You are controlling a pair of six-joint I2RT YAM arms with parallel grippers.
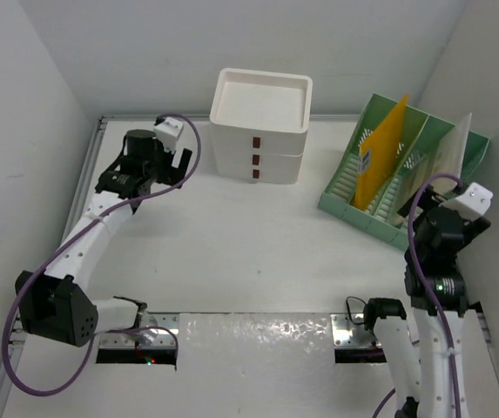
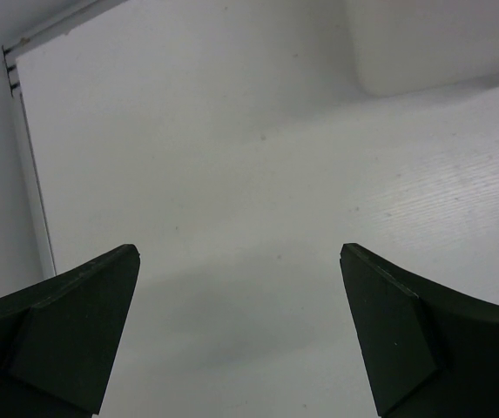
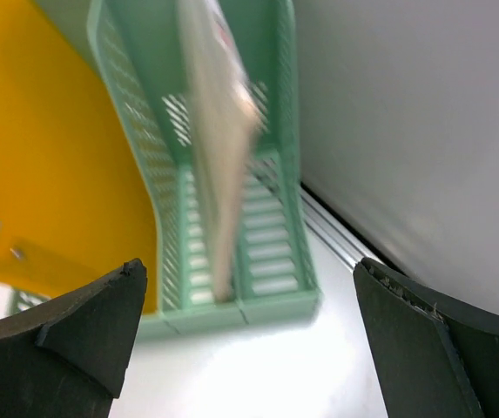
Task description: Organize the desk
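The desk [image 1: 232, 252] is a flat white tabletop with a thin metal rim. My left gripper [image 1: 166, 165] is open and empty over its back left part, left of the white drawer box [image 1: 260, 126]; its wrist view shows bare desk [image 2: 232, 174] between the fingers [image 2: 66, 322]. My right gripper [image 1: 458, 218] is open and empty at the near end of the green file rack [image 1: 401, 170]. The rack holds a yellow folder [image 1: 380, 157] and a pale folder [image 1: 449, 161]. In the right wrist view the rack [image 3: 266, 261], the yellow folder [image 3: 49, 174] and the pale folder [image 3: 223, 131] lie just ahead.
The drawer box carries an open white tray on top [image 1: 262, 100]. White walls close in on the left, back and right. The metal rim [image 2: 31, 174] runs along the left edge and also shows beside the rack [image 3: 336, 231]. Arm bases sit at the near edge.
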